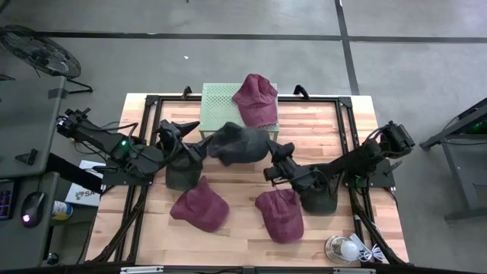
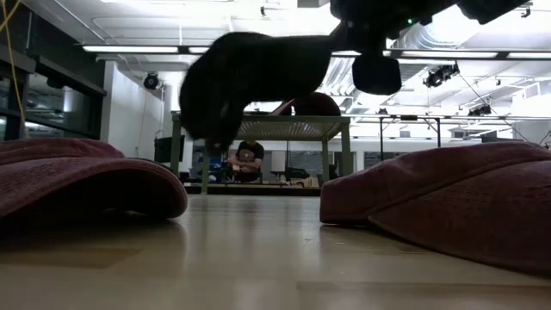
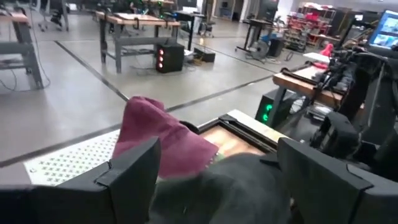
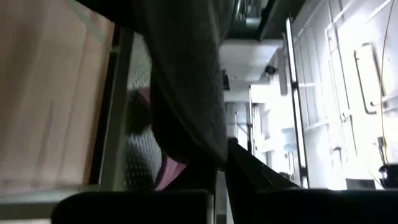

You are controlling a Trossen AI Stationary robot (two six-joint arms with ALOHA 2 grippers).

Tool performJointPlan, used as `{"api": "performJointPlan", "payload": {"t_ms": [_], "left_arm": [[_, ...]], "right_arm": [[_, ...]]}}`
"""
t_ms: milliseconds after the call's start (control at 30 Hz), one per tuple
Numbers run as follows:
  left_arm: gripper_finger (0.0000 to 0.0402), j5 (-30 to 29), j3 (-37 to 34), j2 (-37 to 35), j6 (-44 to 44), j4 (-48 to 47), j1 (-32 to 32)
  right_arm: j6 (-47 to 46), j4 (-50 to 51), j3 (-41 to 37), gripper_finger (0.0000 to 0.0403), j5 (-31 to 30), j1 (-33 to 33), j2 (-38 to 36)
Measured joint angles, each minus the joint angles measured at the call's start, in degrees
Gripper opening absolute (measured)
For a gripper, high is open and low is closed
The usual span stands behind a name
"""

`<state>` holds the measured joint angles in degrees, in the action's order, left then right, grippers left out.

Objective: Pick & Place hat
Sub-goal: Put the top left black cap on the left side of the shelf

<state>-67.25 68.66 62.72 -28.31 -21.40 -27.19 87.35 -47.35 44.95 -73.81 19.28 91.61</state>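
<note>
A dark grey hat (image 1: 240, 143) hangs in the air over the middle of the table, in front of a green perforated stand (image 1: 217, 106) that carries a maroon hat (image 1: 255, 99). My right gripper (image 1: 272, 157) is shut on the grey hat's right side. My left gripper (image 1: 196, 142) is open at the hat's left end. In its wrist view the wide-spread fingers (image 3: 134, 171) stand on either side of the grey cloth (image 3: 236, 186); whether they touch it, I cannot tell. The low view shows the hat (image 2: 250, 77) well above the tabletop. My right gripper pinches the grey hat's right edge (image 4: 196, 134) between its two fingers (image 4: 249, 177), coming level from the table's right. The hat is lifted clear of the table, and its cloth sags away from the fingers toward the left gripper.
Two maroon hats lie on the near half of the table, one on the left (image 1: 199, 204) and one on the right (image 1: 280, 215). Dark shapes sit under each arm (image 1: 181, 171) (image 1: 319, 194). A light bulb and cord (image 1: 346, 249) lie at the near right corner.
</note>
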Motion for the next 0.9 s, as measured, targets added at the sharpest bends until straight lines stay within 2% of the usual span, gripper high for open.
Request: {"api": "performJointPlan", "payload": {"t_ms": [133, 233, 300, 433, 600, 833, 900], "left_arm": [[0.0317, -0.3, 0.0, -1.5, -1.7, -0.6, -2.6], [0.0317, 5.2, 0.1, -1.2, -4.6, -1.1, -2.0], [0.0317, 9.3, 0.1, 0.2, -7.6, -3.6, -0.8], [0.0317, 10.2, 0.0, 3.2, -14.0, -12.4, -0.5], [0.0317, 14.4, -0.1, 7.6, -15.4, -20.7, -0.6], [0.0317, 26.2, 0.0, 11.1, -12.4, -23.1, -2.3], [0.0317, 28.0, 0.0, 11.4, -12.4, -23.3, -2.9]], "right_arm": [[-1.6, 2.4, 0.1, 0.0005, 1.3, -1.6, 0.0], [-1.8, 2.2, 0.1, 0.0005, 2.5, -2.3, 0.0], [-2.3, 2.2, 0.1, 0.0005, 3.4, -2.5, 0.0], [-3.3, 2.2, 0.1, 0.0005, 4.7, -1.9, 0.0], [-4.8, 2.5, 0.1, 0.0005, 5.1, 1.4, 0.0], [-5.3, 5.2, 0.1, 0.0005, 3.4, 8.0, -0.1], [-6.7, 7.2, 0.1, 0.0005, 3.0, 9.8, -0.1]]}}
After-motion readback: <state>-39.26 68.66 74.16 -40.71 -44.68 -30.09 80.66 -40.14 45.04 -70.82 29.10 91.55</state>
